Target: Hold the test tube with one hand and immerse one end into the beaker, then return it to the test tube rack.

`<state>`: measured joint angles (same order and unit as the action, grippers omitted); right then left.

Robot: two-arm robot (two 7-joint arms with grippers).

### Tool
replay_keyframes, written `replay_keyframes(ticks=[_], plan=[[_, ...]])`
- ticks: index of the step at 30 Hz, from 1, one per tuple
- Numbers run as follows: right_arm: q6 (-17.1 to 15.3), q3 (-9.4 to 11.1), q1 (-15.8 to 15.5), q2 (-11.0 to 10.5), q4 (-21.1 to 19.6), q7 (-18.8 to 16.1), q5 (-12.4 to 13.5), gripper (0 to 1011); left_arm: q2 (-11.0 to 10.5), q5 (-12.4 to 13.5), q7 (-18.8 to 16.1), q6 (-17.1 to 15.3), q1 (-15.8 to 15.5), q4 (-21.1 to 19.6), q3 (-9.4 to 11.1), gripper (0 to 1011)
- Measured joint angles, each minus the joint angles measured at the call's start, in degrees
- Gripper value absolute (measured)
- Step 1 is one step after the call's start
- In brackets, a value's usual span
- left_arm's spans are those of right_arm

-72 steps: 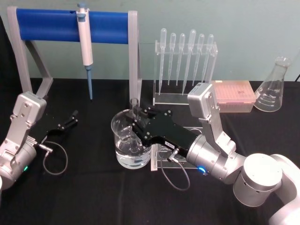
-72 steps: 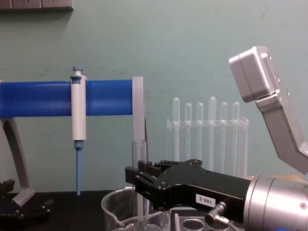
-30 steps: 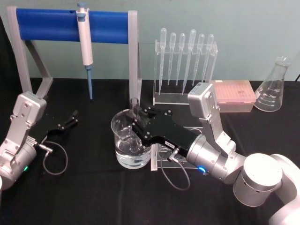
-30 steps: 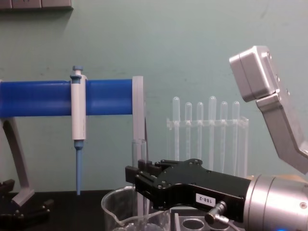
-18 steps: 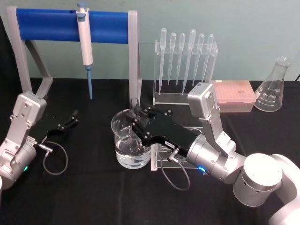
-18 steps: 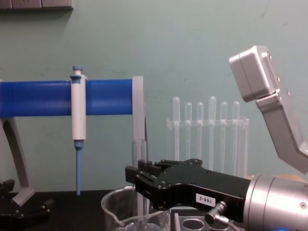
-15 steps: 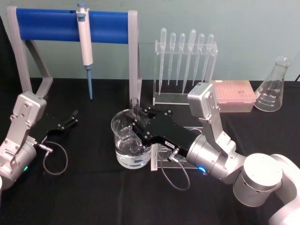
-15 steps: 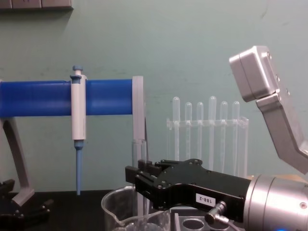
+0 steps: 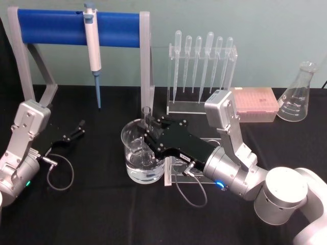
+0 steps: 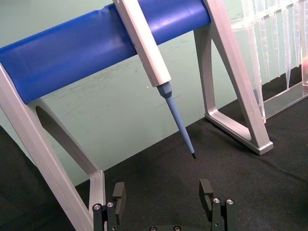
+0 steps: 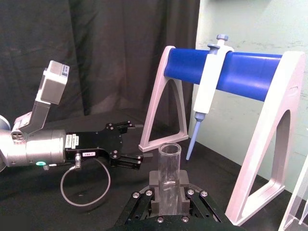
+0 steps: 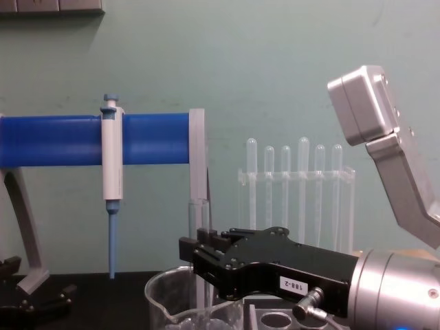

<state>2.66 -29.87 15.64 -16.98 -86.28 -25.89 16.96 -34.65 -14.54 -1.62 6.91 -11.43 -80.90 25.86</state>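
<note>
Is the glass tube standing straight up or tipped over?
Straight up. The right gripper clamps the test tube vertical, open rim on top, lower end inside the beaker.

Our right gripper (image 9: 148, 123) holds the test tube (image 9: 146, 111) upright inside the beaker (image 9: 134, 140), ringed by its glass wall. The pipette stand's grey leg (image 9: 146, 66) stands just behind. The test tube rack (image 9: 167, 177) sits just beside, on the right. The black table (image 9: 112, 209) in front lies bare.
</note>
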Motion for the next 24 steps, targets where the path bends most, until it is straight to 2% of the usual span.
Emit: replay_keyframes(ticks=[24], plan=[[0.0,0.0,0.0,0.0,0.0,0.0,0.0,224,0.0,0.0,0.0,0.0,0.0,0.0,0.0,1000]])
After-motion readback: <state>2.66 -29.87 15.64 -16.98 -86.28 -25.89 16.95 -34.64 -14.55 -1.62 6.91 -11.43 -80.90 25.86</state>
